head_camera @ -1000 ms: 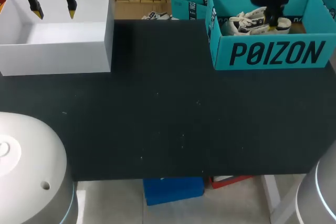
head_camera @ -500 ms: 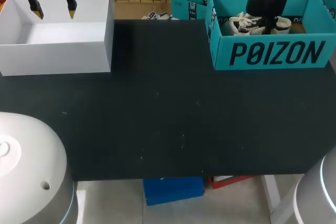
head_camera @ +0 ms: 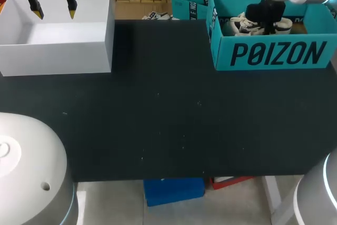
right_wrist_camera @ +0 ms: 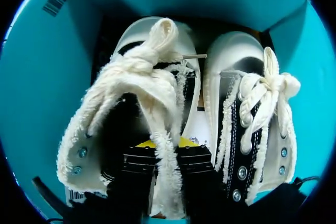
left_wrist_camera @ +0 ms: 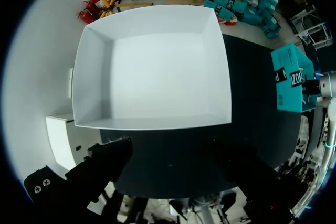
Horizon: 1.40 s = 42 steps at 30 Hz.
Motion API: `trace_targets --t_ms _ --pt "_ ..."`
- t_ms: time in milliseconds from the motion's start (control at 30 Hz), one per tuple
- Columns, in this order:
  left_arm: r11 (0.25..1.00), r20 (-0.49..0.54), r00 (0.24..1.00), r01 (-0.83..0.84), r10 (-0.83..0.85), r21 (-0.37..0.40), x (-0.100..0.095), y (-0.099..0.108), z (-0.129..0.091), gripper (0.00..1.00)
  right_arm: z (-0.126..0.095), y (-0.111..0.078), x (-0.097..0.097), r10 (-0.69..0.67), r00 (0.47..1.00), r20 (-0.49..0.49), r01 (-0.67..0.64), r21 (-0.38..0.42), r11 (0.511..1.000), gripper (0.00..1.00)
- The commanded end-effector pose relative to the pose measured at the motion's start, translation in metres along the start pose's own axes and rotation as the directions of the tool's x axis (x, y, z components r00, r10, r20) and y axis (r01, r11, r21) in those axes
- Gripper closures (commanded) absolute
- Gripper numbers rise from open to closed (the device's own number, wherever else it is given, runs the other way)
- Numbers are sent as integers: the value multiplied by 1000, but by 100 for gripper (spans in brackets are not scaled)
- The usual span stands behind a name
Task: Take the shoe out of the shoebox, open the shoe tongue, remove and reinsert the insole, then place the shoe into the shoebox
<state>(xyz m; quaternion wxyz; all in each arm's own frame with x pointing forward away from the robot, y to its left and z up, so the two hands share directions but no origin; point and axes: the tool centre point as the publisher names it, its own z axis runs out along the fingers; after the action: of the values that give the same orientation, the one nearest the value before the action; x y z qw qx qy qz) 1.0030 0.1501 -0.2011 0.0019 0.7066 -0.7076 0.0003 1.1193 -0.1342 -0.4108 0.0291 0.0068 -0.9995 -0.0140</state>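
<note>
shoe (right_wrist_camera: 131, 77): inside the teal shoebox (head_camera: 274, 54), toe pointing away from the wrist camera. Cream frayed upper, dark inner, laces bunched near the toe. A second shoe (right_wrist_camera: 252, 124) lies just beside it, parallel and touching along the side, with its laces tied in a bow.

right gripper (right_wrist_camera: 167, 142): down in the shoebox on the first shoe. Jaws are drawn close and still closing on the frayed cream edge of the upper, which runs between the two yellow tips. From the head view the arm comes in at 1 o'clock and drops straight into the box, hiding part of the shoes.

The shoebox sits at the 2 o'clock corner of the table (head_camera: 158, 114), near wall facing the robot.

white box (head_camera: 58, 51): open-topped, at the 10 o'clock corner, well apart from the shoebox.

left gripper (head_camera: 53, 8): hangs over the white box, jaws wide apart, nothing between them.

Table surface is matte black, with a few pale specks around the centre.
</note>
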Motion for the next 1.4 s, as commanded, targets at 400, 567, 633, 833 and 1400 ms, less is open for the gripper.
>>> trace_targets --t_ms 400,567,633,833,1400 --pt "1000 2 1000 1 -1 -1 0 1 -1 0 -41 -10 2 -14 1000 -8 14 33 999 100" --pt "1000 2 1000 1 -1 -1 0 1 -1 0 -64 -11 -2 -11 1000 10 11 35 999 100" --pt "1000 2 1000 1 -1 -1 0 1 -1 0 -75 -12 -3 -16 1000 16 15 42 999 100" --pt "1000 2 1000 1 -1 -1 0 1 -1 0 -112 -15 -2 -14 999 33 12 67 998 100" --pt "1000 2 1000 1 -1 -1 0 1 -1 0 -212 10 28 -24 995 100 10 139 990 100"
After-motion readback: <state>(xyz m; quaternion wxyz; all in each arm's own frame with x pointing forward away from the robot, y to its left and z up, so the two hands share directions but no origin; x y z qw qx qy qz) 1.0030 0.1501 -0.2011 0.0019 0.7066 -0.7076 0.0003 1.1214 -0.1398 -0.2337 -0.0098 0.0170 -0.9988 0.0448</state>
